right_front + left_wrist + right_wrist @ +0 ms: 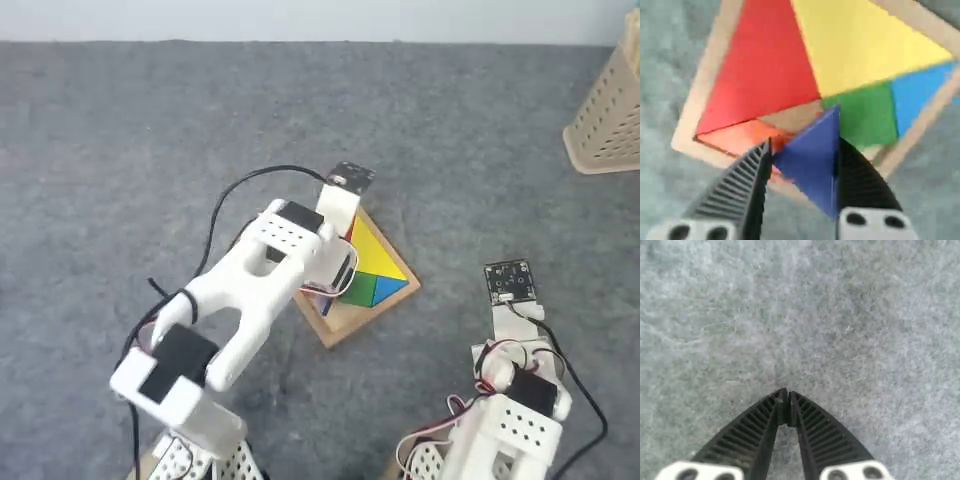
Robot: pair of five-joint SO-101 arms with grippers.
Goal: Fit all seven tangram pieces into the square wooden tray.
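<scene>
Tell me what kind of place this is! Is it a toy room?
Probably a robot testing bench, not a toy room. The left arm and right arm stand at a grey felt-covered table, and the left gripper holds a blue triangle over the wooden tray.

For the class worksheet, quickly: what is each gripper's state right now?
Left gripper: closed on the dark blue triangle.
Right gripper: closed, holding nothing.

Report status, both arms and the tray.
Left gripper shut on blue triangle, over tray, near its bare gap. Right gripper shut, empty, over grey mat. Nothing blocking the gap.
</scene>
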